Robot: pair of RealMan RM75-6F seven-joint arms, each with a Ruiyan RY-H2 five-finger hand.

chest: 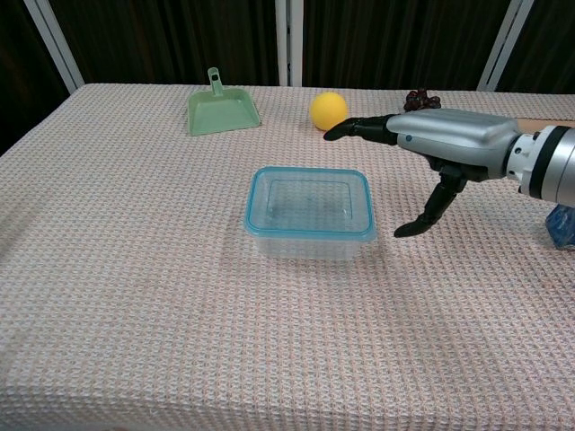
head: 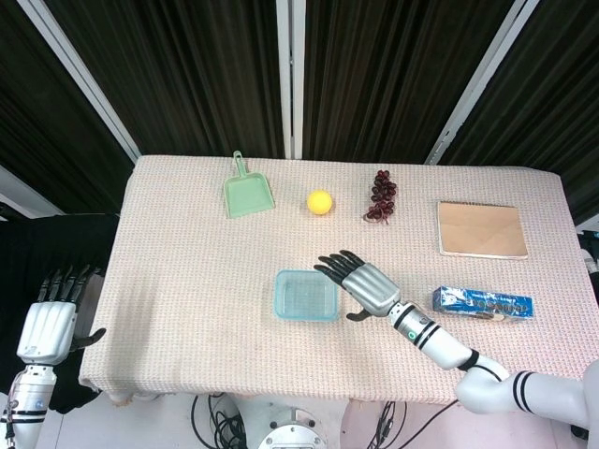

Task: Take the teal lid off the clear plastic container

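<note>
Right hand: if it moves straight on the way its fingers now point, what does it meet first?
Probably the green dustpan: the right hand points its fingers up-left, passing behind the container and left of the yellow ball, toward the dustpan; height is unclear.

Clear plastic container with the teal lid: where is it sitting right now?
In the head view the clear plastic container with the teal lid sits near the table's middle front, just left of the open right hand, with the green dustpan farther back.
</note>
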